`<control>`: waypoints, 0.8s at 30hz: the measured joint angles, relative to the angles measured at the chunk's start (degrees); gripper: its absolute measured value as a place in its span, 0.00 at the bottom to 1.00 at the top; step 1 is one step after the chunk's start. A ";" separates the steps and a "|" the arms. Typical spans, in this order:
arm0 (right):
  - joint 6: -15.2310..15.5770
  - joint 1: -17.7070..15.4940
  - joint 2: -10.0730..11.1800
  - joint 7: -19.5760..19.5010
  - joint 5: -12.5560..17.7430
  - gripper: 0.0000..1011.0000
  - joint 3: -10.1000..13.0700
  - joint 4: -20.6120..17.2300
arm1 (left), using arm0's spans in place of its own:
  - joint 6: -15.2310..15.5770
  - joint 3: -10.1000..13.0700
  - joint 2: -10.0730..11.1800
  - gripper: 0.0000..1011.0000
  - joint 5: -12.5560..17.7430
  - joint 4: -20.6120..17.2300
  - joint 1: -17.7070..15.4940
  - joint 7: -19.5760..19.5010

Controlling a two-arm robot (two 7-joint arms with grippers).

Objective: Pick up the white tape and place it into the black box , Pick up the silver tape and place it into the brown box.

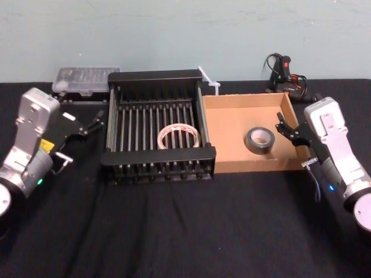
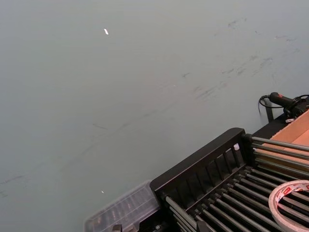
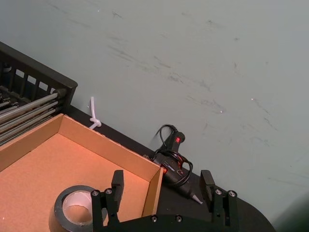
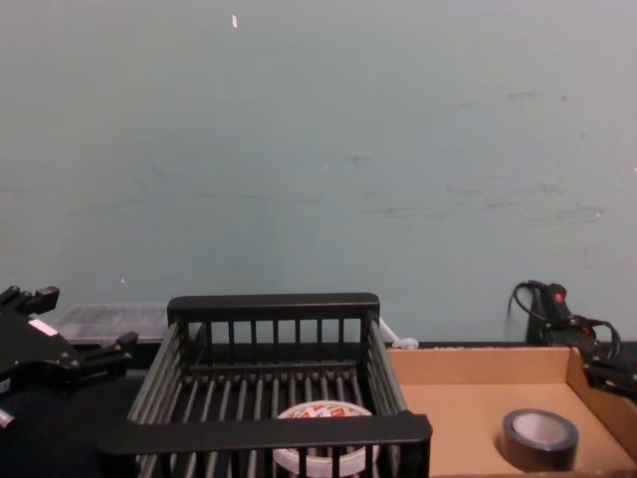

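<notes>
Right gripper (image 1: pixel 288 131) sat at the brown box's (image 1: pixel 229 165) right wall, black fingers (image 3: pixel 117 182) spread, holding nothing. Silver tape (image 1: pixel 259 141), dull dark-grey roll with wide hollow core, lay flat on the cardboard floor just left of that gripper, inside the shallow low-walled tray. Left gripper (image 1: pixel 87 123) hung just left of the black box (image 1: pixel 156 156), jaws apart, empty. Black box was a rigid crate, slatted bars for sides and bottom, thick flat rims. White tape (image 1: pixel 179 137), thin ring with red print on its face, lay flat on the bars inside, right of the left gripper. Crate and tray touched side by side between the two grippers. Beyond the left gripper, a clear plastic case (image 1: pixel 86 80) against the wall. Beyond the right gripper, a black glue gun (image 1: pixel 282 72) with cable. Black cloth table (image 1: pixel 174 231) underneath.
</notes>
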 joint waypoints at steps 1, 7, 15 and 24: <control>0.00 0.01 0.01 0.00 0.00 0.99 -0.03 0.00 | 0.00 0.00 0.00 0.99 0.00 0.00 0.00 0.00; 0.00 0.03 0.05 0.00 0.00 0.99 -0.10 -0.02 | 0.00 0.00 0.00 0.99 0.00 -0.01 0.00 0.00; 0.00 0.07 0.09 -0.02 0.00 0.99 -0.15 -0.02 | 0.00 0.00 0.00 0.99 0.00 0.00 0.00 0.00; 0.00 0.08 0.13 -0.05 0.00 0.99 -0.21 -0.02 | 0.00 0.00 0.00 0.99 0.00 0.00 0.00 0.00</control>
